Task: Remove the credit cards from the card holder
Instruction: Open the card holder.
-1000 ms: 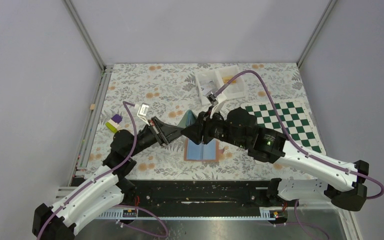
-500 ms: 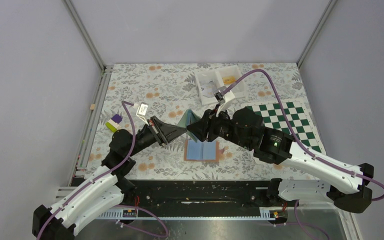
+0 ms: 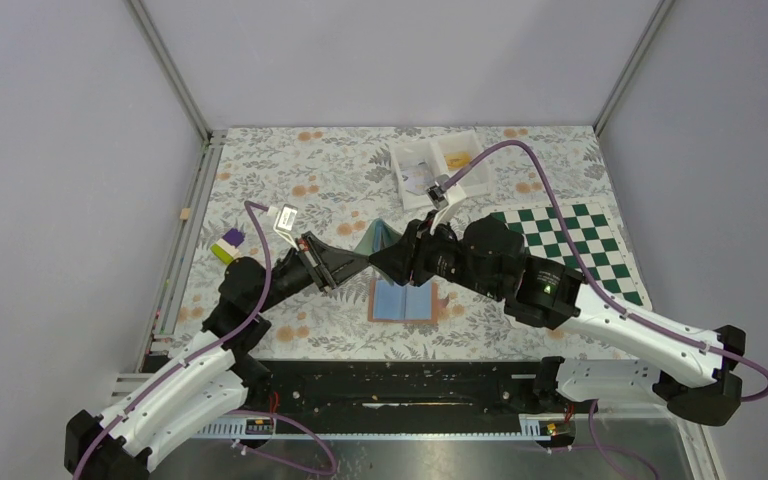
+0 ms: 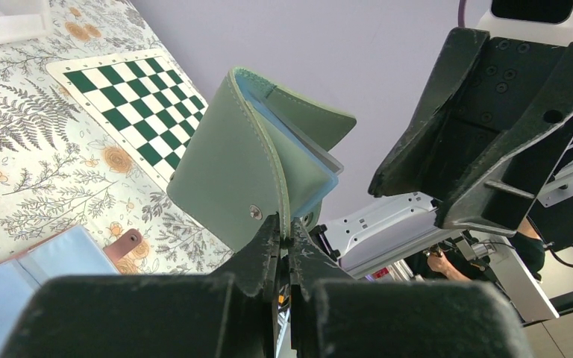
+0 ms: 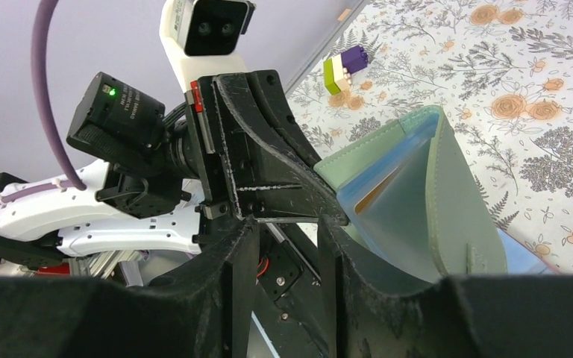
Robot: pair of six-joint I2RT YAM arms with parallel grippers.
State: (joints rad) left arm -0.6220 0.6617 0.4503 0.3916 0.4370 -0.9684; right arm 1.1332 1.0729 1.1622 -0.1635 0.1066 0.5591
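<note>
left tool pinches the green card holder aloft; we judge the half-spread right tool must next pinch a card.

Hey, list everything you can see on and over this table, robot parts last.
green card holder: one, sage green with blue pockets, held in the air
brown card holder: one, tan with light-blue panels, open flat, centre
tray: one, white, two compartments, far centre; contents unclear
chessboard mat: one, green and white, right side
block-like item: one, lime and purple, left side
tablecloth: one, floral, under everything
left hand: one, black, shut on the green card holder's cover
right hand: one, black, open, beside that holder
</note>
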